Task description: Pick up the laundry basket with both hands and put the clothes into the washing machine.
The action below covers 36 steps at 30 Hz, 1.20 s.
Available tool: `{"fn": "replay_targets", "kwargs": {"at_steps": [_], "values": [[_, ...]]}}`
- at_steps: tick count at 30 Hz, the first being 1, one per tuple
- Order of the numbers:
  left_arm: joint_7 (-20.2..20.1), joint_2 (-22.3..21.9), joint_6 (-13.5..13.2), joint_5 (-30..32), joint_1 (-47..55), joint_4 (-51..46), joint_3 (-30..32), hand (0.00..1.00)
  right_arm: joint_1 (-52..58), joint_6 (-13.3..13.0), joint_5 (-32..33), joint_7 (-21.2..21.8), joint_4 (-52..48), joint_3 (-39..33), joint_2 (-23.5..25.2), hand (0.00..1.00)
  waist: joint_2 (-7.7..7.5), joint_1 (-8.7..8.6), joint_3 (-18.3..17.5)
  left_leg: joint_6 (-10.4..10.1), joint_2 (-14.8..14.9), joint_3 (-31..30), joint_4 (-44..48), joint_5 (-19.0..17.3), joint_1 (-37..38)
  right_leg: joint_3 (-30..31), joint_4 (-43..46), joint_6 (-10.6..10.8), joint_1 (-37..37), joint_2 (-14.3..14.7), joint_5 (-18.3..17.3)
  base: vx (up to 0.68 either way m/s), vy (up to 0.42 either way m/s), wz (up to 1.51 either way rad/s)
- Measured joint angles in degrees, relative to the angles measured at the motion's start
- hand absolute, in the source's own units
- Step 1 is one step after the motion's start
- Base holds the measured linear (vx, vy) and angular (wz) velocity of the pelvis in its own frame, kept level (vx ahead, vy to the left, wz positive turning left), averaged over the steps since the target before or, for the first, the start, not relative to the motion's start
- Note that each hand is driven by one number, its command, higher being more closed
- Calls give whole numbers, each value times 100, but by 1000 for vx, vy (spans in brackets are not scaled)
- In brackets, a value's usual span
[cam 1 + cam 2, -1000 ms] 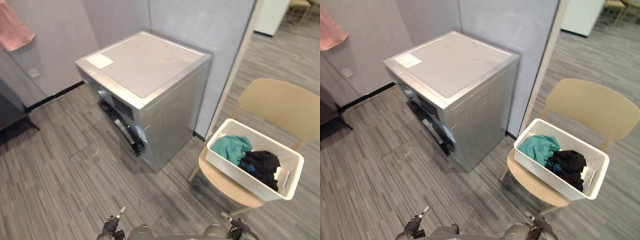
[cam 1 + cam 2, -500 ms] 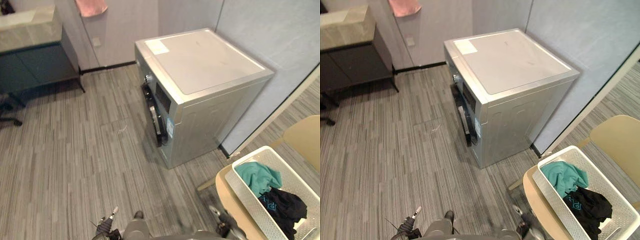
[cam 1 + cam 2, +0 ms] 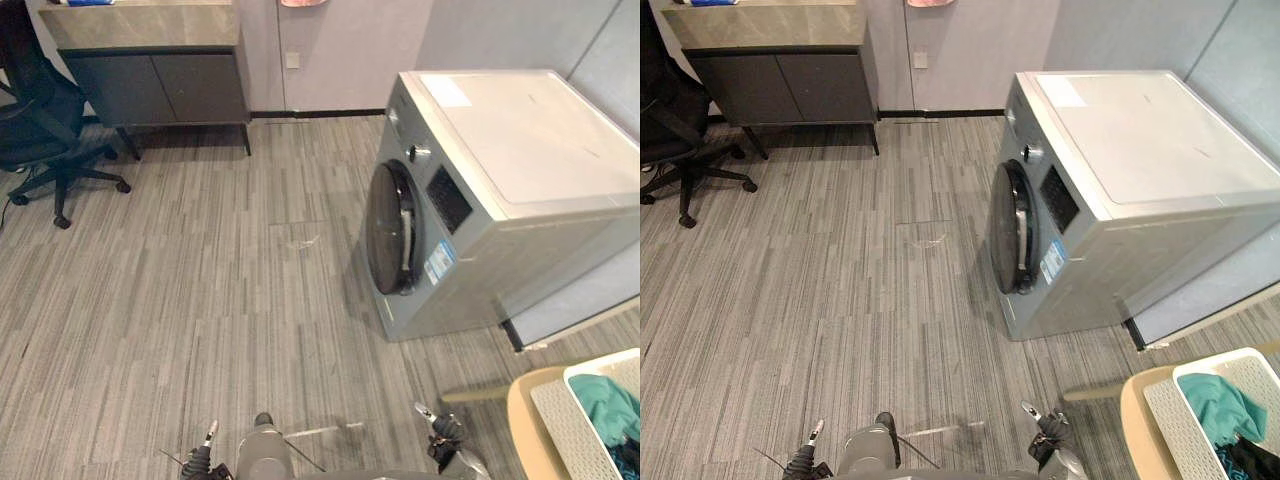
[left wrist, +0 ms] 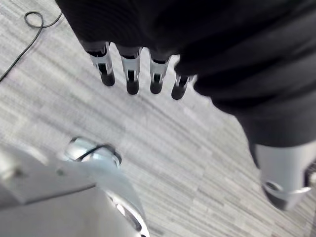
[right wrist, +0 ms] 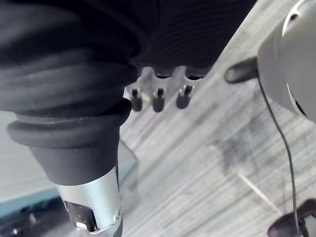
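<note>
Hanging low and empty, the left hand (image 4: 129,74) and the right hand (image 5: 158,98) each show straight, relaxed fingers, slightly spread over the grey striped floor (image 4: 163,148) and holding nothing. The white laundry basket (image 3: 1168,408) sits on a beige chair (image 3: 1134,425), off to the outer side of the right hand and well apart from it, farther again from the left hand. Inside it lie 2 garments, a teal one (image 3: 1220,405) and a black one (image 3: 1252,462). The silver washing machine (image 3: 1120,170) stands ahead of the right hand, well apart, and its round dark door (image 3: 1008,225) looks closed. Judged from this, none of the task is done. The basket is not yet gripped or lifted, the door would need opening, and the clothes have yet to go into the drum.
</note>
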Motion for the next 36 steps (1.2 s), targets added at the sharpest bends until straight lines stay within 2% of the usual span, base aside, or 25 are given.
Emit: {"fn": "replay_targets", "kwargs": {"at_steps": [1, 2, 4, 5, 6, 7, 8, 9, 10, 11, 13, 16, 17, 18, 19, 20, 22, 23, 24, 26, 28, 30, 32, 34, 36], "values": [[-2, 26, 1, -1, -10, 69, -33, 0, -9, 2, 0, -2, 41, -8, -4, 0, 50, -3, -36, 54, -37, 14, 95, -81, -41, 40, -6, 19, -15, -47, 140, 107, 385, 3], [1, 69, 7, 0, -4, 122, -169, 0, -31, 11, 0, -8, 94, -95, -17, 0, 12, -9, -141, 148, -130, 59, 228, -234, -48, 153, 47, 14, -46, -146, 395, 88, 431, -3], [4, 113, 2, 1, -4, 207, -296, 0, -33, 10, 0, -27, 126, -176, -80, 0, 136, -12, -269, 285, -274, 145, 287, -392, -31, 223, 384, -182, -283, -330, 758, 70, 357, -3], [4, 115, 3, 6, -13, 263, -489, 0, -57, 12, 3, -33, 127, -174, -151, 0, 221, -41, -296, 355, -418, 167, 175, -430, 75, 284, 822, -605, -528, -468, 1071, 70, 282, 6], [7, 107, 3, 6, -12, 280, -600, 0, -40, 14, 4, -46, 127, -161, -183, 0, 284, -58, -295, 377, -463, 165, 66, -442, 179, 304, 1084, -875, -655, -527, 1262, 119, 378, 14], [0, 92, 4, 10, -5, 291, -792, 0, 3, 17, 11, -75, 124, -138, -216, 0, 422, -163, -229, 447, -544, 145, -131, -445, 414, 431, 1826, -1275, -958, -552, 1296, 98, 251, 13], [1, 96, 3, 13, -10, 286, -868, 0, 63, -1, 18, -99, 15, -22, -179, 0, 462, -191, -188, 503, -626, 151, -310, -451, 649, 665, 2844, -1368, -1369, -381, 703, 91, 231, 4], [3, 87, 6, 12, 17, 288, -869, 0, 84, -3, 19, -119, -104, 84, -166, 0, 439, -196, -178, 583, -665, 169, -416, -435, 786, 799, 3314, -1325, -1591, -215, 332, 73, 190, -14], [0, 95, 11, 27, 48, 283, -859, 0, 83, -8, 30, -116, -257, 229, -98, 0, 433, -227, -140, 630, -684, 208, -551, -422, 994, 954, 3994, -1075, -1970, 202, -277, 82, 108, -19], [-3, 152, 12, 59, 48, 269, -860, 0, 71, -40, 64, -109, -396, 326, 10, 0, 337, -290, -111, 665, -691, 291, -655, -420, 1146, 879, 4377, -907, -2310, 623, -669, 84, 61, -14], [-9, 215, 19, 112, 14, 247, -854, 0, 70, -55, 78, -65, -583, 443, 15, 0, 229, -336, -44, 690, -728, 466, -774, -429, 1278, 455, 4147, -726, -2660, 1024, -1024, 72, -35, -6], [-20, 198, 19, 237, -56, 197, -832, 0, 68, -54, 75, -48, -707, 380, 8, 0, 201, -327, -16, 705, -838, 604, -1045, -439, 1491, -319, 2227, -767, -2556, 1380, -994, 145, -66, 8], [-28, 178, 23, 256, -52, 155, -779, 0, 79, -54, 75, -50, -707, 395, 6, 0, 197, -330, -18, 697, -893, 559, -1099, -443, 1534, -260, 1699, -1036, -2446, 1455, -848, 287, -102, 42], [-34, 138, 27, 297, -68, 88, -769, 0, 100, -53, 75, -55, -704, 394, -9, 0, 181, -336, -30, 643, -962, 433, -1104, -479, 1577, -177, 1403, -1498, -2312, 1471, -580, 282, -110, 46], [-36, 91, 28, 342, -95, 74, -765, 0, 103, -53, 74, -55, -706, 393, -24, 0, 207, -339, -35, 597, -951, 360, -1103, -516, 1604, -193, 1364, -1611, -2256, 1507, -515, 373, -141, 66], [-44, -96, 29, 450, -168, 30, -765, 0, 99, -55, 72, -55, -710, 386, -33, 0, 451, -337, -61, 473, -817, 145, -1011, -606, 1563, -445, 1254, -1521, -2113, 1573, -652, 317, -114, 68], [-69, -280, 30, 443, -176, -67, -823, 0, 97, -48, 71, -61, -770, 420, -77, 0, 650, -345, -94, 365, -624, 21, -454, -706, 1384, -645, 1150, -1501, -1966, 1655, -781, 285, -99, 61], [-156, -363, 22, 445, -160, -225, -836, 0, 105, -45, 70, -76, -939, 455, -64, 0, 665, -339, -51, 270, -426, -96, 485, -796, 1029, -728, 1087, -1523, -1797, 1743, -886, 304, -106, 36], [-179, -361, 30, 439, -146, -325, -839, 0, 125, -45, 71, -80, -1146, 551, -58, 0, 744, -338, -15, 113, -223, -300, 1670, -680, 641, -812, 1025, -1531, -1490, 1827, -995, 356, -103, 26], [-197, -381, 16, 409, 20, -522, -847, 0, 147, -52, 77, -142, -1507, 835, -66, 0, 751, -315, 58, -74, -3, -529, 3104, -443, 177, -816, 1016, -1648, -1137, 1935, -1142, 328, -29, -12], [-200, -367, 3, 342, 136, -667, -863, 0, 96, -67, 69, -166, -1964, 1149, -120, 0, 737, -312, 62, -47, 62, -492, 3704, -474, -140, -617, 979, -1647, -931, 1936, -1271, 253, 51, -42], [-164, -362, -10, 205, 146, -696, -862, 0, 18, -69, -13, -250, -2553, 1440, -134, 0, 722, -290, 62, 97, 208, -468, 3320, -566, -330, -369, 810, -1546, -810, 1921, -1189, 267, 100, -70], [-134, -349, -17, 185, 147, -745, -839, 0, -22, -61, -317, -356, -3215, 1743, -148, 0, 635, -232, 115, 191, 407, -478, 2100, -617, -210, -2, 754, -1485, -790, 1824, -1138, 308, 208, -83], [-73, -343, -17, 186, 146, -787, -841, 0, -95, -90, -573, -394, -3736, 2033, -207, 0, 554, -181, 153, 163, 392, -640, 720, -585, 100, 313, 681, -1326, -755, 1645, -1041, 282, 302, -84], [55, -407, -16, 211, 175, -671, -846, 0, -150, -226, -750, -375, -4059, 2267, -356, 0, 685, -204, 81, 127, 432, -784, -271, 358, 370, 477, 529, -1013, -649, 1616, -1020, 245, 349, -62]]}}
